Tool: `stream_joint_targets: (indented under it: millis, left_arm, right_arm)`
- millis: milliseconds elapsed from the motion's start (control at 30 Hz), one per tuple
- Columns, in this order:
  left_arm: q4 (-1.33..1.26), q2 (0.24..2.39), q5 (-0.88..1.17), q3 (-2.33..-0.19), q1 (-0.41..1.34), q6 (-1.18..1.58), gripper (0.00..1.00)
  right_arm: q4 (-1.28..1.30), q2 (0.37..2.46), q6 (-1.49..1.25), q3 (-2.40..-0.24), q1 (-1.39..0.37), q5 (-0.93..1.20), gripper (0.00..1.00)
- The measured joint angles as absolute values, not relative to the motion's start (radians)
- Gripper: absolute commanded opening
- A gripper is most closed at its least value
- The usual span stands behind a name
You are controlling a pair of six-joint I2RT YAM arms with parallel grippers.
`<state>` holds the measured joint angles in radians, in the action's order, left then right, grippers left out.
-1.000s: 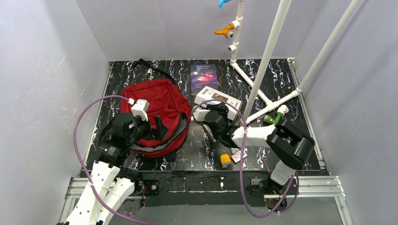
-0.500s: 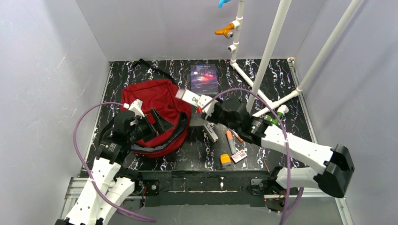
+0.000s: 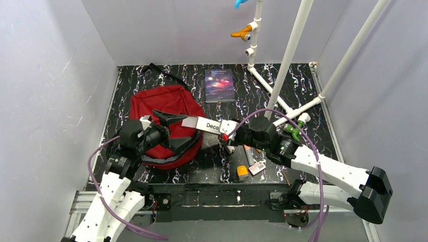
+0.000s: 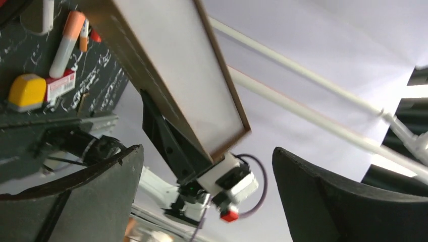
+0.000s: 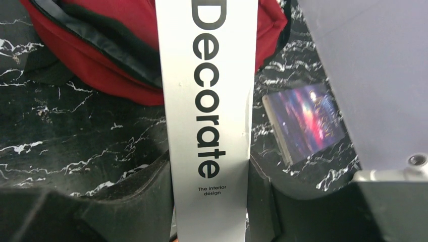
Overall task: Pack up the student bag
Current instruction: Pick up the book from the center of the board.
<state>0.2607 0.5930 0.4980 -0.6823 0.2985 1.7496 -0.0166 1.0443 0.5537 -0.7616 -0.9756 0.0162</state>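
Over the student bag (image 3: 169, 101), book (image 3: 209, 125) has advanced.

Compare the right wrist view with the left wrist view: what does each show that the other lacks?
Right wrist only: the "Decorate" lettering on the white book, the red student bag at its far end, and a purple-covered book on the table. Left wrist only: an orange marker, a yellow item and white pipes, seen past the open left pincer. Both: the white book, clamped in the right pincer.
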Motion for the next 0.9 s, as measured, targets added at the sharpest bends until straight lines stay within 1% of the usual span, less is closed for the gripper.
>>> stream_joint_targets:
  millis: [200, 333, 433, 500, 533, 600, 633, 667, 733, 767, 800, 867, 900]
  left_arm:
    - [0.278, 0.746, 0.530, -0.719, 0.299, 1.843, 0.98]
    - [0.293, 0.762, 0.517, -0.738, 0.305, 1.853, 0.98]
    - [0.320, 0.754, 0.501, -0.741, 0.320, 1.854, 0.98]
    - [0.342, 0.761, 0.497, -0.741, 0.333, 1.855, 0.95]
    - [0.350, 0.768, 0.496, -0.741, 0.338, 1.855, 0.92]
    - [0.367, 0.777, 0.487, -0.741, 0.344, 1.848, 0.83]
    - [0.376, 0.778, 0.479, -0.741, 0.346, 1.842, 0.77]
    - [0.384, 0.775, 0.469, -0.740, 0.347, 1.835, 0.66]
    - [0.399, 0.757, 0.442, -0.731, 0.347, 1.811, 0.52]
    - [0.406, 0.744, 0.429, -0.722, 0.347, 1.799, 0.48]
    - [0.410, 0.728, 0.419, -0.712, 0.348, 1.782, 0.46]
    - [0.414, 0.693, 0.396, -0.698, 0.349, 1.751, 0.37]
    - [0.417, 0.675, 0.383, -0.695, 0.350, 1.732, 0.31]
  right_arm:
    - [-0.051, 1.041, 0.637, -0.762, -1.006, 0.041, 0.09]
    - [-0.055, 1.036, 0.697, -0.762, -1.038, 0.035, 0.09]
    - [-0.056, 1.033, 0.739, -0.762, -1.063, 0.015, 0.16]
    - [-0.058, 1.036, 0.770, -0.762, -1.092, -0.014, 0.23]
    - [-0.064, 1.041, 0.790, -0.762, -1.110, -0.032, 0.25]
    - [-0.081, 1.055, 0.820, -0.762, -1.138, -0.067, 0.28]
    - [-0.091, 1.065, 0.838, -0.762, -1.153, -0.089, 0.31]
    - [-0.099, 1.074, 0.849, -0.762, -1.163, -0.107, 0.33]
    - [-0.122, 1.097, 0.872, -0.762, -1.186, -0.152, 0.45]
    - [-0.133, 1.103, 0.880, -0.761, -1.195, -0.172, 0.53]
    - [-0.137, 1.106, 0.886, -0.760, -1.203, -0.189, 0.59]
    - [-0.148, 1.105, 0.891, -0.756, -1.214, -0.213, 0.67]
    - [-0.150, 1.105, 0.889, -0.754, -1.220, -0.226, 0.74]
